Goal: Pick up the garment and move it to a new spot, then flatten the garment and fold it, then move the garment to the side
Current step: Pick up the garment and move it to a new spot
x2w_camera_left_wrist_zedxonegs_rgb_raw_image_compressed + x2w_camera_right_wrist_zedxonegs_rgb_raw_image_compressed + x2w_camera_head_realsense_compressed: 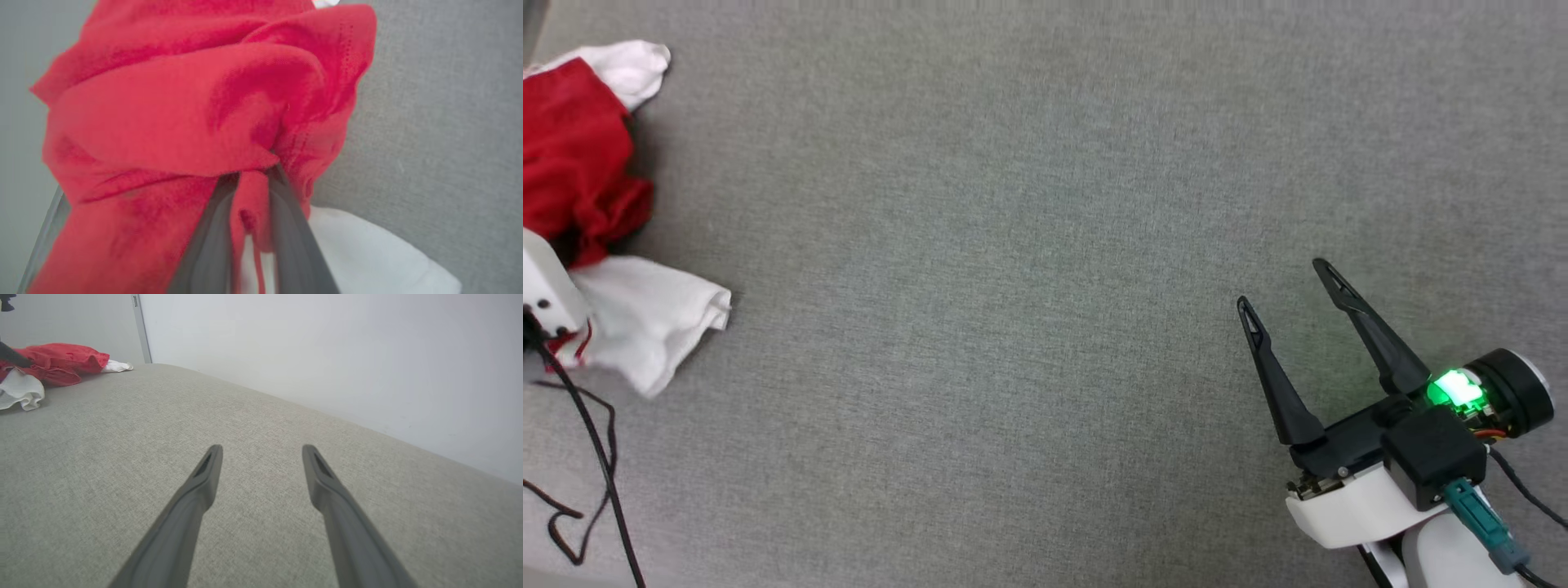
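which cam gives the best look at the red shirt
The left wrist view: the garment appears close up, with the left gripper shut on a red fold. The head view has it bunched at the left edge, partly cut off; the right wrist view has it small and distant.

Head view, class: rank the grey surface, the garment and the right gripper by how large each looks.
1. grey surface.
2-3. garment and right gripper look about alike; the garment runs off the left edge, so I won't rank them.
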`<state>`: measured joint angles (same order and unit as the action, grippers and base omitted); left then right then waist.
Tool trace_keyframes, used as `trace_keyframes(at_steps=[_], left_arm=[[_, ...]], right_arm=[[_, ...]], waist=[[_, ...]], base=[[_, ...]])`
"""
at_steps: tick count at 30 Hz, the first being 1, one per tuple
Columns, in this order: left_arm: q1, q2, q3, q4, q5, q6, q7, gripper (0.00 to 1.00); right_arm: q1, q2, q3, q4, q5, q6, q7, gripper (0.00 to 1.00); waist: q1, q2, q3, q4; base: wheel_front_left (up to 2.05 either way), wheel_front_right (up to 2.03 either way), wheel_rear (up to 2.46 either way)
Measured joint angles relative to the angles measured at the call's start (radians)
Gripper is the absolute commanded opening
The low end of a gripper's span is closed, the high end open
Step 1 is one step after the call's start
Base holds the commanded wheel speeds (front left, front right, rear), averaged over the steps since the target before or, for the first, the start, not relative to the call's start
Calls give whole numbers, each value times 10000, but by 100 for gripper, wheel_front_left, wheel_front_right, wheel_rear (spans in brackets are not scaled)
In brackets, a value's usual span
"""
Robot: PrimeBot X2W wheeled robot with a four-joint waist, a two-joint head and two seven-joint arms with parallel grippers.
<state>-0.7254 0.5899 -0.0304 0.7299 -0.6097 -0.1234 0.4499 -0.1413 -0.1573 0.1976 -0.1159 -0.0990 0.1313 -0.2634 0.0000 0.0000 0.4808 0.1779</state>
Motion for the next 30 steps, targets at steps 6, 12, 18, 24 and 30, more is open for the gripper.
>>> trace_keyframes(at_steps=[6, 12, 18, 24, 30], left_arm=[[-221, 303, -25, -627, 529, 13, -1609, 0], [-473, 527, -416, -1697, 1248, 40, -2794, 0], [-636, 267, -1060, -3068, 1452, 0, -3302, 0], [-514, -433, -1833, -4102, 884, -38, -2554, 0], [-167, -1361, -2412, -5187, 270, 29, -1708, 0]], right_arm=[[37, 330, -94, 251, 171, 0, 0, 100], [247, 677, -255, 489, 412, 0, 0, 100], [599, 922, -587, 621, 558, 0, 0, 100], [885, 1026, -1078, 709, 660, 0, 0, 100], [1065, 1043, -1452, 717, 936, 0, 0, 100]], waist=[[0, 0, -835, -59], [0, 0, -1870, -205], [-2, 0, -2845, -494], [-2, 0, -3588, -1073], [-2, 0, -4074, -1895]], base=[[0, 0, 0], [0, 0, 0], [0, 0, 0], [0, 0, 0], [0, 0, 0]])
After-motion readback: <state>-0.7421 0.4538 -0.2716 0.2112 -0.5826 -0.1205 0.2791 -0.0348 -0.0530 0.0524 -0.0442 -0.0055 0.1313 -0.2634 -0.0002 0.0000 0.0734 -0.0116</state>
